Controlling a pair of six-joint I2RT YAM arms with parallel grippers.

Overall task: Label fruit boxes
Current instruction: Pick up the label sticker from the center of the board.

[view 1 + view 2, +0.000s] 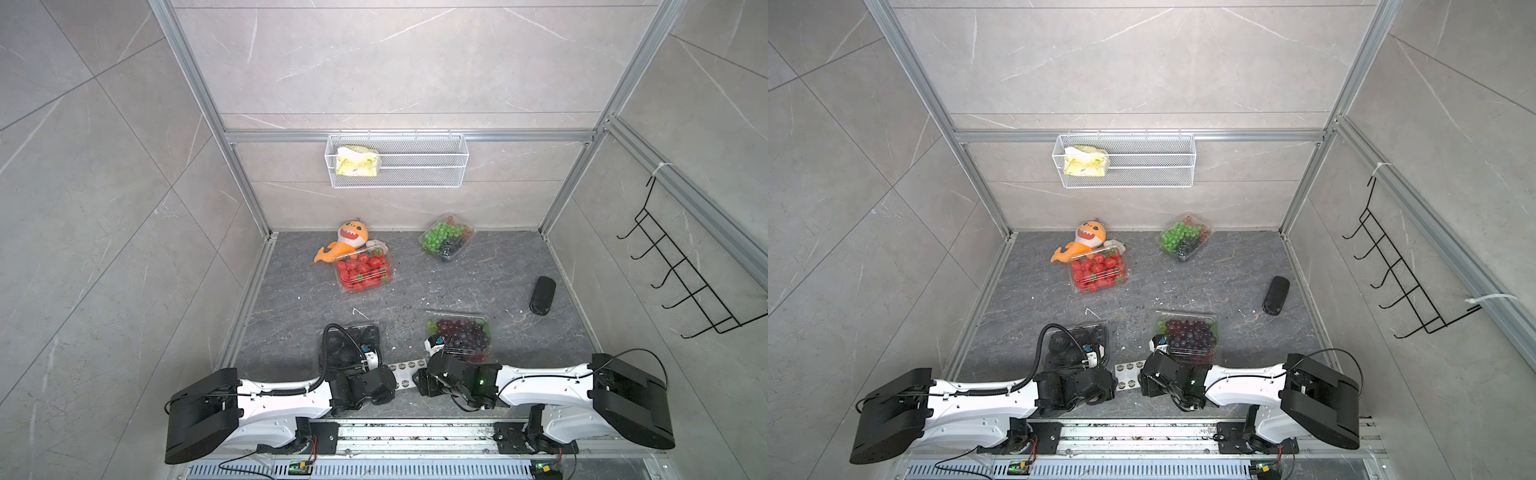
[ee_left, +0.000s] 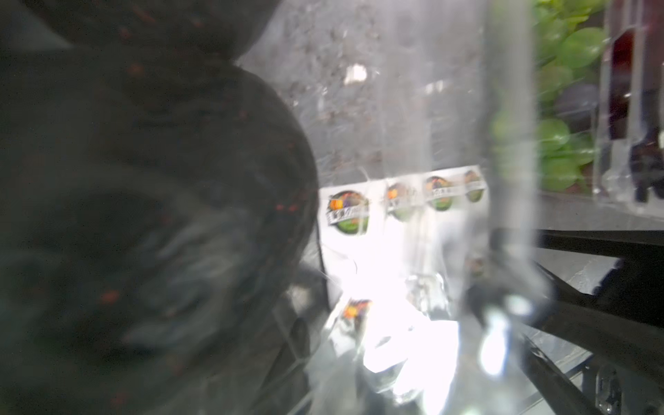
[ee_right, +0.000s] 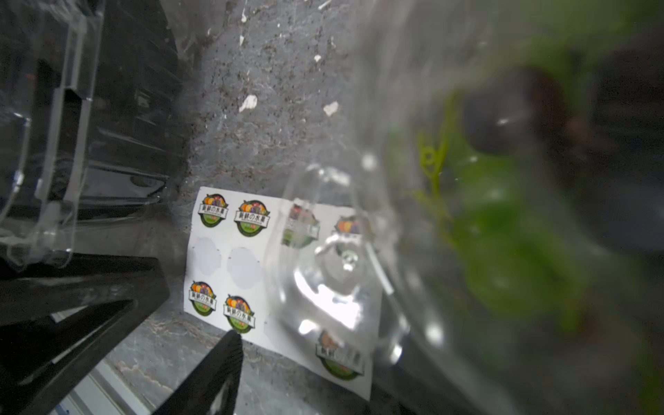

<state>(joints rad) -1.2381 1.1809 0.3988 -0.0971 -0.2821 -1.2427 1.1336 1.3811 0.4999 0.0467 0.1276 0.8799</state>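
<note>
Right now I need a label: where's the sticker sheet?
In both top views the sticker sheet lies near the front, between the left dark-fruit box and the right purple-grape box.

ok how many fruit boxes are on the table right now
4: strawberry box beside the toy, green grape box back right, purple grape box front right, dark fruit box front left.

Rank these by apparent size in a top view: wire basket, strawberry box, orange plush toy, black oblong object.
1. wire basket
2. strawberry box and orange plush toy: they look about alike, and the box hides part of the toy, so I leave them unranked
3. black oblong object
</note>
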